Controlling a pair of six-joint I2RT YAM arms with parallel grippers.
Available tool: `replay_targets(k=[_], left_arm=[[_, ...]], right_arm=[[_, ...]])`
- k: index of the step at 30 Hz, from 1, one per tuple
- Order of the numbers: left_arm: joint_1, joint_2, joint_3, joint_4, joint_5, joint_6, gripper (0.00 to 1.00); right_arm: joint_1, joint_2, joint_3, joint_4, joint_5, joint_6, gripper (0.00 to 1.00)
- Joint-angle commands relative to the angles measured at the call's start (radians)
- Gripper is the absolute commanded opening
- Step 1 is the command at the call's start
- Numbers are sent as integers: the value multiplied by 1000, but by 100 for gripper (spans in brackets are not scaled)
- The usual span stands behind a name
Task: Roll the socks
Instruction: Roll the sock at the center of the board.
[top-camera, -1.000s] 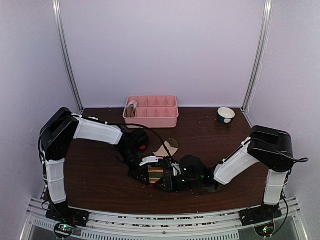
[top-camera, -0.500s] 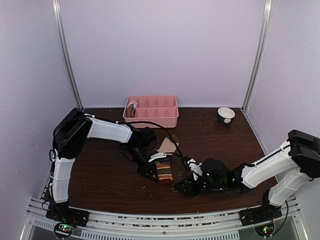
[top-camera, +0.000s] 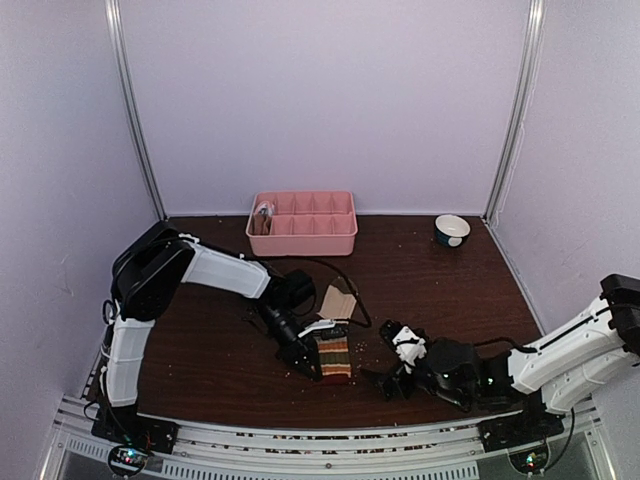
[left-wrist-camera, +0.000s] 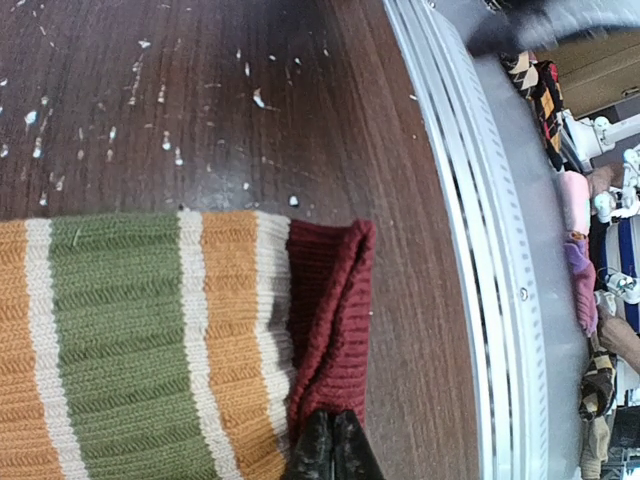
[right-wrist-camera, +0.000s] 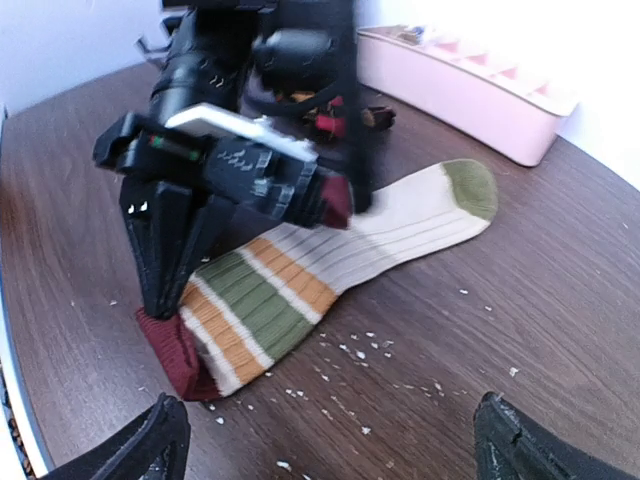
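Sock: the striped sock (right-wrist-camera: 250, 300) lies flat on the table (top-camera: 200, 350), close to the front edge and between the two arms.
Long axis: it runs front to back in the overhead view. The maroon cuff (left-wrist-camera: 330, 310) is nearest the arm bases. The orange, green and cream bands lead away into a cream length that ends in an olive toe (right-wrist-camera: 470, 185), pointing toward the pink tray (top-camera: 302, 240). Whether that cream length is the same sock or a second one overlapping it, I cannot tell.
Left gripper (left-wrist-camera: 333, 450): the jaws are pressed together and tipped down onto the outer edge of the cuff, apparently pinching a thin fold of it. Nothing else is in its grip.
Right gripper (right-wrist-camera: 330, 440): the jaws are spread as wide as they go and hold nothing. It sits low over the table on the sock's right side, clear of the fabric, with the sock lying across its line of sight.
Nearer arm: the left, which is already on the sock. The right has a short gap to cross.
Step in hand: probably the start of the roll, with the cuff end lifted to turn over toward the toe.
What the move turns on: the roll has to travel along the long axis, away from the bases. The free right jaws come in from the side and are placed to pin or steady the bands.
Risk: so small a pinch may slip off the knit.
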Motion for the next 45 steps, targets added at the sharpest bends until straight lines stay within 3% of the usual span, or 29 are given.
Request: replay_targets(k=[1,3,4,6,9,12,19,45], left_arm=[[-16,63,-30,-30,-128,36,3],[-16,69,-16,-44,-134,44,3],[-16,72,-9,-59,-138,47,3],[-16,77,-2,-75,-144,52,3],[-16,80,-5,-81,-155,52,3],[-16,91,12,-107,-170,58,3],[-15,111,47,-149,-183,69,3],[-13,156,109,-237,-182,111,3]], right_arm=[[-9,18,-101,291,58,-46,100],[40,69,9,78,13,-190,93],[85,98,34,53,14,-251,93],[122,150,40,99,8,-354,90],[150,181,69,117,-42,-502,78],[170,202,152,-32,-71,-605,62],[174,289,247,-123,-87,-764,35],[51,377,299,-184,-210,-783,14]])
